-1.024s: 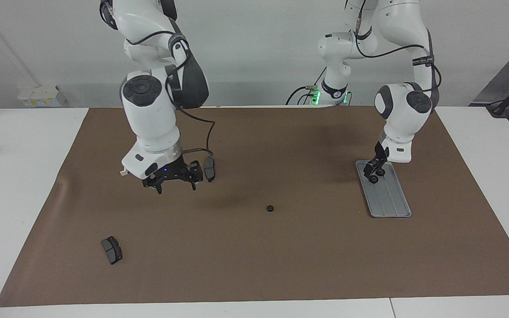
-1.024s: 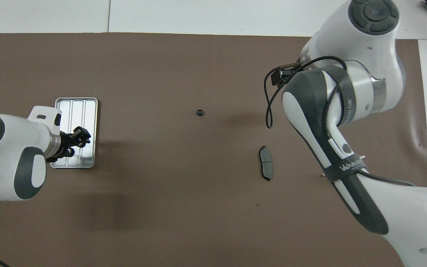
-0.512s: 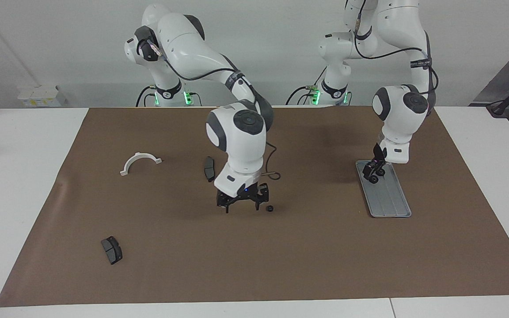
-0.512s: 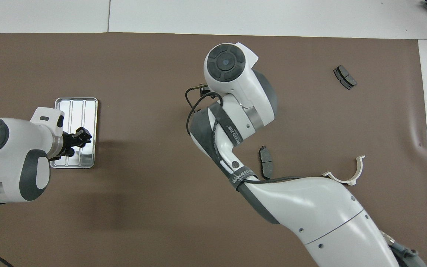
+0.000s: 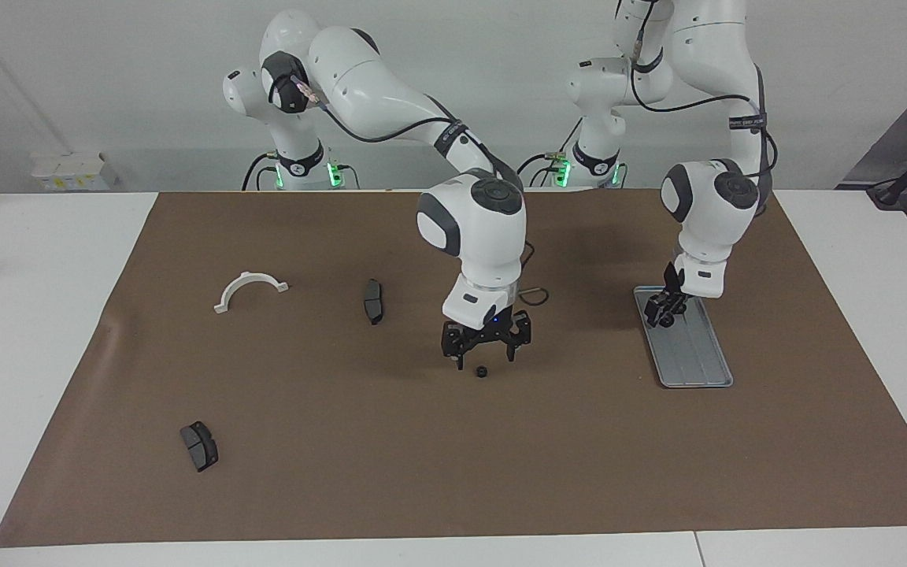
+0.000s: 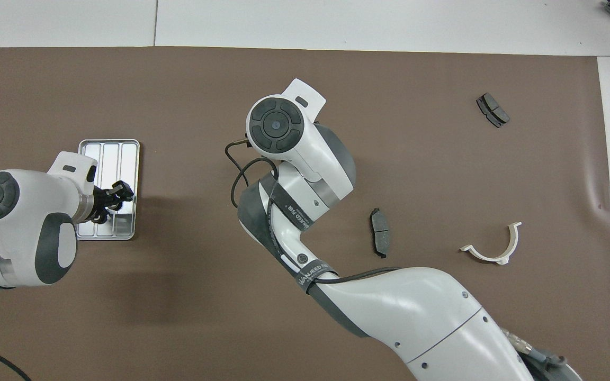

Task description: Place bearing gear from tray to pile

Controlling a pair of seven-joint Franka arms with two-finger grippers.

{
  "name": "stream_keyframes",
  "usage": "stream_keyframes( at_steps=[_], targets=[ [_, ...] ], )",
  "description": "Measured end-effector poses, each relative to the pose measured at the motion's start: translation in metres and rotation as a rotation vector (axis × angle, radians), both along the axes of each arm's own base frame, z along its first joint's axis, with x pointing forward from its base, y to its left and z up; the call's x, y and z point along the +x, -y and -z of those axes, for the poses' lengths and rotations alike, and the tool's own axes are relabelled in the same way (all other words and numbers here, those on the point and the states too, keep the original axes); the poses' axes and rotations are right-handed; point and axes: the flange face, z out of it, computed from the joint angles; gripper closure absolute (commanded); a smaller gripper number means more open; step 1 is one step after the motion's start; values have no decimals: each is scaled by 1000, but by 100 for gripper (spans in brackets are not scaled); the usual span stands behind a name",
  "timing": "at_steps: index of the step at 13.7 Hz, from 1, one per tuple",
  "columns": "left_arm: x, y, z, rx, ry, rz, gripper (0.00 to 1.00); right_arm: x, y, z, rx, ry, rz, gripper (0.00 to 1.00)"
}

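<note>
Right pincer (image 5: 486,356) now over gear (image 5: 482,371).

One tray (image 5: 694,354); two brake pads (image 5: 199,446) (image 5: 373,301); one white half-ring bracket (image 5: 249,288); one loose gear (image 5: 482,371).

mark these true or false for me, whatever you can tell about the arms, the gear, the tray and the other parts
1. The right gripper hangs over the small black gear on the brown mat. True.
2. The white half-ring bracket lies in the tray. False: it lies on the mat, toward the right arm's end of the table.
3. The left gripper is over the end of the tray nearer to the robots. True.
4. The right gripper is shut. False: it is open, and holds nothing.
5. The two brake pads are stacked. False: one brake pad lies apart from the other brake pad, which is farther from the robots.
</note>
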Motion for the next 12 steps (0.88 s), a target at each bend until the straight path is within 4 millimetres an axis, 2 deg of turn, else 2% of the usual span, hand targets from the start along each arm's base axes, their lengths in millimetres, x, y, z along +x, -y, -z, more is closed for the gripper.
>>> stream_keyframes(
  at_steps=[2, 3, 5, 7, 9, 12],
  targets=[
    [1, 0, 3, 1, 3, 9, 43, 4, 4, 8, 10, 12, 3, 1],
    [1, 0, 6, 1, 1, 10, 49, 6, 8, 14, 16, 14, 7, 1],
    [1, 0, 6, 2, 3, 20, 100, 6, 13, 31, 17, 9, 9, 2],
    [2, -5, 4, 5, 9, 32, 100, 8, 20, 43, 17, 7, 17, 4],
    [2, -10, 4, 7, 9, 43, 100, 18, 33, 42, 33, 28, 36, 4],
    [9, -13, -5, 7, -5, 48, 100, 13, 25, 44, 38, 25, 35, 4]
  ],
)
